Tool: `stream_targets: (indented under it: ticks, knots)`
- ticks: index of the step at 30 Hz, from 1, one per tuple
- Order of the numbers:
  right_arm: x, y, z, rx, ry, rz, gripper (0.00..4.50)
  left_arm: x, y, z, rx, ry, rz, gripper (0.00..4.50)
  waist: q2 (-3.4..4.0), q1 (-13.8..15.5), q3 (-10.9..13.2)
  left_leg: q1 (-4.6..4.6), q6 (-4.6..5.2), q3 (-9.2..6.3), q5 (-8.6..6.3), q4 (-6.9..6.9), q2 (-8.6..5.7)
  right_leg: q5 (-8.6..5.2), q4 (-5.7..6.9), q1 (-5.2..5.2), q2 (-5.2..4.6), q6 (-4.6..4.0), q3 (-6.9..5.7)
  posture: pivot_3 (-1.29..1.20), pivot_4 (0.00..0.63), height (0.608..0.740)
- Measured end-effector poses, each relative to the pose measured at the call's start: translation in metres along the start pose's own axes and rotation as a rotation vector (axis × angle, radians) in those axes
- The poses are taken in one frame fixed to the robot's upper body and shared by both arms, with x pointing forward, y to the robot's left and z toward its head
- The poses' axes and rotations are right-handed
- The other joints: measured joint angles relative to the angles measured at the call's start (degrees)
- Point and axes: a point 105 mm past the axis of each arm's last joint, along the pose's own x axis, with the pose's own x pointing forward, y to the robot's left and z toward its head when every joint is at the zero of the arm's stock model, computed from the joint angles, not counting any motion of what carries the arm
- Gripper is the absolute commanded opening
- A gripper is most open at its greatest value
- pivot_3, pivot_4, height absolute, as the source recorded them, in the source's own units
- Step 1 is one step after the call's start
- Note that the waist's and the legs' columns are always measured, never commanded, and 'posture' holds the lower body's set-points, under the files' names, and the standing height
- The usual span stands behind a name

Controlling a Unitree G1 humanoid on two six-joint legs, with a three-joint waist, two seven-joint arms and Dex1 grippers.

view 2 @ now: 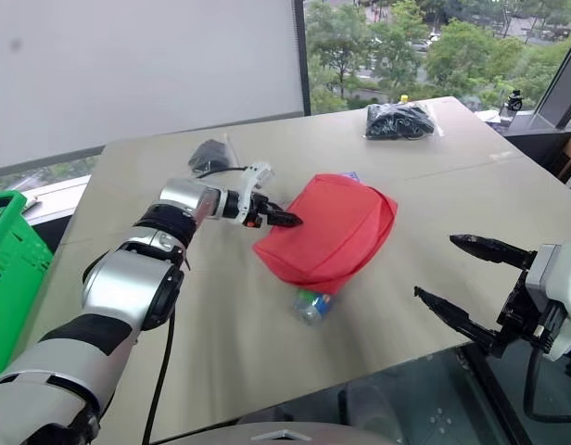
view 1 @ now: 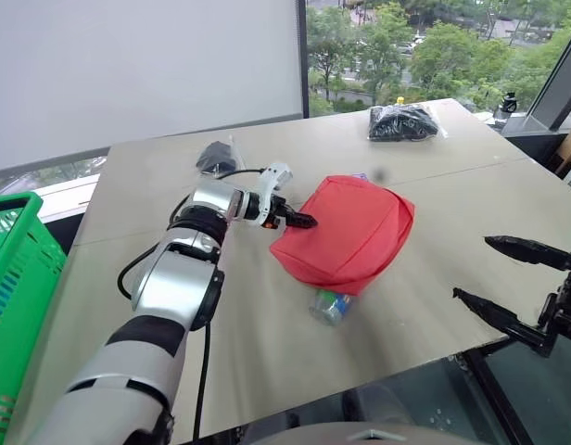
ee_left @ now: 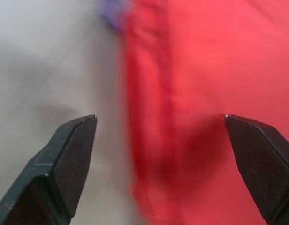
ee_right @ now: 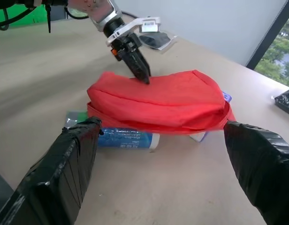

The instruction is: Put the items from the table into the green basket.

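The red pouch [view 1: 346, 232] lies mid-table, draped over the green-blue can [view 1: 330, 306], which sticks out on its near side. A corner of the purple box [ee_right: 227, 97] peeks out from under the pouch. My left gripper [view 1: 299, 221] is open at the pouch's left edge, one finger [ee_left: 72, 154] over the table [view 1: 434, 195], the other over red fabric. One black bundle [view 1: 403, 121] sits at the far right, another [view 1: 216, 158] behind my left wrist. The green basket [view 1: 17, 278] stands past the table's left edge. My right gripper [view 1: 473, 269] hangs open near the front right edge, holding nothing.
A white wall panel and a window with trees run along the far side. The table's front edge is close to my right gripper, with floor below it. Bare tabletop lies between the pouch and the basket.
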Motion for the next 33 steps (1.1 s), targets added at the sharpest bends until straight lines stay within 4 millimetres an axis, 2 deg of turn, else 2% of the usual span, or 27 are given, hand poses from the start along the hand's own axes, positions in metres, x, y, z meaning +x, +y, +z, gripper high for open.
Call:
stream_targets:
  ticks: [1,4,8,11,12,14,16,18,20,23,26,28,31,33]
  knots:
    - [0.0,0.0,0.0,-0.004,0.001,-0.003,4.5,0.005,-0.005,-0.005,-0.026,0.014,-0.041,4.49,0.0,-0.2,0.0,0.0,0.05,0.03,-0.03,0.02,-0.01,-0.03,0.0,0.0,-0.03,0.04,0.04,-0.31,0.0,0.74]
    - [0.001,-0.001,0.0,-0.008,0.002,-0.004,4.5,0.012,-0.01,-0.015,-0.05,0.039,-0.105,3.73,0.0,-0.9,0.0,-0.02,0.07,0.0,-0.04,0.03,0.01,-0.04,0.0,0.0,-0.08,0.07,0.14,-0.33,0.0,0.74]
    - [0.004,0.002,0.0,-0.008,-0.004,0.008,4.5,0.009,-0.011,-0.02,-0.093,-0.012,-0.167,2.03,0.01,-1.8,0.0,-0.03,0.07,-0.04,-0.04,0.03,0.05,-0.04,0.01,-0.03,-0.39,0.08,0.12,-0.32,0.0,0.74]
    - [0.01,0.005,0.006,-0.032,-0.027,0.032,4.5,-0.014,-0.002,-0.014,-0.151,-0.115,-0.172,0.54,0.0,-2.6,0.0,-0.01,0.07,-0.09,-0.04,0.03,0.06,-0.04,0.06,-0.03,-0.43,0.09,0.08,-0.25,0.0,0.74]
    - [0.011,0.005,0.006,-0.03,-0.028,0.034,4.5,-0.017,-0.001,-0.013,-0.159,-0.126,-0.17,0.21,0.0,-2.8,0.0,0.0,0.07,-0.08,-0.04,0.03,0.08,-0.04,0.09,-0.03,-0.44,0.09,0.09,-0.19,0.0,0.74]
    - [0.013,0.006,0.006,-0.027,-0.034,0.044,4.5,-0.027,0.004,-0.016,-0.19,-0.153,-0.159,0.01,0.01,-2.6,0.0,0.05,0.07,-0.15,-0.04,0.06,0.06,-0.04,0.1,-0.03,-0.48,0.09,0.02,-0.13,0.0,0.74]
    - [0.02,0.003,0.005,-0.014,-0.06,0.082,4.5,-0.068,0.006,-0.014,-0.31,-0.348,-0.221,0.01,-0.16,-2.9,0.1,-0.1,0.04,-0.1,-0.05,0.08,0.13,0.09,0.53,-0.39,-0.48,-0.13,0.22,-0.1,0.0,0.74]
    - [0.022,-0.001,0.005,-0.008,-0.066,0.095,4.5,-0.105,0.004,-0.008,-0.324,-0.486,-0.207,0.01,-0.15,-2.2,0.1,-0.01,0.02,-0.15,-0.04,0.1,0.14,0.1,0.73,-0.65,-0.53,-0.17,0.19,-0.04,0.0,0.74]
    - [0.027,-0.009,0.011,-0.023,-0.1,0.111,4.5,-0.139,0.0,0.002,-0.326,-0.661,-0.147,0.01,-0.15,0.2,0.1,0.04,-0.02,-0.17,-0.03,0.12,0.12,0.12,0.77,-0.73,-0.55,-0.19,0.18,-0.02,0.0,0.74]
    - [0.032,-0.016,0.018,-0.04,-0.132,0.127,4.5,-0.171,0.005,0.008,-0.352,-0.863,-0.029,0.01,-0.23,4.2,0.0,0.05,-0.08,-0.25,0.0,0.15,0.07,0.13,0.81,-0.72,-0.6,-0.21,0.11,0.03,0.0,0.74]
    - [0.04,-0.023,0.018,-0.035,-0.153,0.155,4.5,-0.204,0.03,0.006,-0.483,-1.114,0.216,0.01,-0.34,8.9,0.0,0.02,-0.2,-0.4,0.06,0.18,-0.03,0.16,0.77,-0.69,-0.67,-0.26,-0.03,0.04,0.0,0.74]
    - [0.044,-0.025,0.019,-0.034,-0.161,0.169,4.5,-0.215,0.047,-0.006,-0.571,-1.17,0.378,0.01,-0.37,10.8,0.0,-0.02,-0.42,-0.49,0.19,0.17,-0.14,0.17,0.76,-0.69,-0.72,-0.28,-0.08,0.04,0.0,0.74]
    - [0.047,-0.025,0.019,-0.034,-0.166,0.186,4.5,-0.204,0.071,-0.032,-0.701,-1.081,0.583,1.14,-0.43,13.0,-0.1,-0.38,-0.45,-0.86,0.21,0.19,-0.36,0.17,0.65,-0.83,-0.99,-0.28,-0.45,0.03,0.0,0.74]
    - [0.048,-0.025,0.018,-0.03,-0.163,0.189,4.5,-0.196,0.076,-0.043,-0.733,-1.025,0.618,1.91,-0.55,13.2,-0.2,-0.67,-0.45,-0.98,0.21,0.31,-0.41,0.18,0.67,-1.06,-1.05,-0.29,-0.56,0.01,0.0,0.74]
